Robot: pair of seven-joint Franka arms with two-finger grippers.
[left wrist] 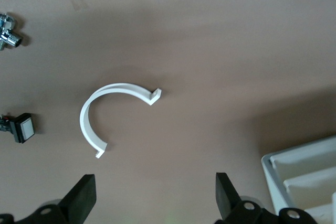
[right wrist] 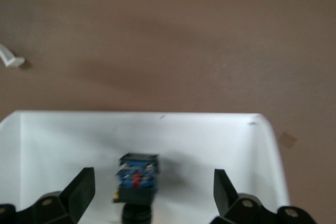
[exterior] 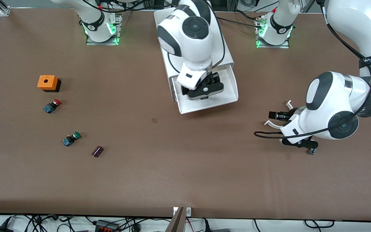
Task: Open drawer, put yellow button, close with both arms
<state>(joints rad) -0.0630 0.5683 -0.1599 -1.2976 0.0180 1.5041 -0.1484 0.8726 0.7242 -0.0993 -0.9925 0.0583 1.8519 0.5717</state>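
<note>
The top drawer (exterior: 229, 84) of the white cabinet (exterior: 224, 54) is pulled out toward the front camera. My right gripper (exterior: 204, 93) hangs low over the drawer, and its fingers (right wrist: 79, 192) stand open. The yellow button (right wrist: 137, 178) lies on the drawer floor (right wrist: 220, 140) between those fingers, touching neither. Its blue and black body shows with only a sliver of yellow, and the right hand hides it in the front view. My left gripper (exterior: 298, 141) is open and empty (left wrist: 155, 198) above the bare table at the left arm's end.
A white C-shaped clip (left wrist: 113, 111) lies under the left hand (exterior: 289, 103), with a small black switch (left wrist: 18, 127) and a metal fitting (left wrist: 8, 30) beside it. At the right arm's end lie an orange box (exterior: 47, 82), a red button (exterior: 52, 105), a green button (exterior: 71, 138) and a dark cylinder (exterior: 97, 151).
</note>
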